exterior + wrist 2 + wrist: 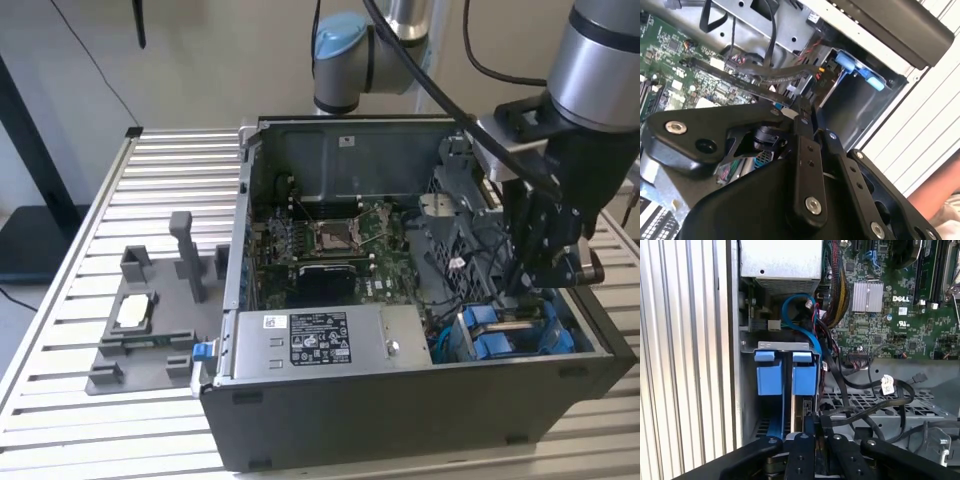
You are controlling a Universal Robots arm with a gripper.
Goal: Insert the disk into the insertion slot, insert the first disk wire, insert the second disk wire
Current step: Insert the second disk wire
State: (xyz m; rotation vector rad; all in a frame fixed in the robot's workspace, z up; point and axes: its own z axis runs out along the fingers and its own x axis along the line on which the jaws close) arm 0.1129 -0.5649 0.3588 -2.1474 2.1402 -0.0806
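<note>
The disk [804, 380], in its blue carrier frame, stands on edge inside the insertion slot [775, 346], the grey metal bay at the corner of the case. In the exterior view the disk [492, 332] is at the case's front right, and my gripper [527, 285] hangs just above and behind it. In both wrist views my gripper [816, 424] [801, 109] has its fingers drawn close on the end of a black disk wire [875, 410] right beside the carrier. The connector itself is hidden between the fingers.
The grey power-supply box [320, 338] lies along the case's front. The motherboard [330, 245] fills the case floor, with loose black cables [850, 375] over the drive cage. A grey fixture [150, 320] stands at the exterior view's left. A person's arm [940, 200] is beside the table.
</note>
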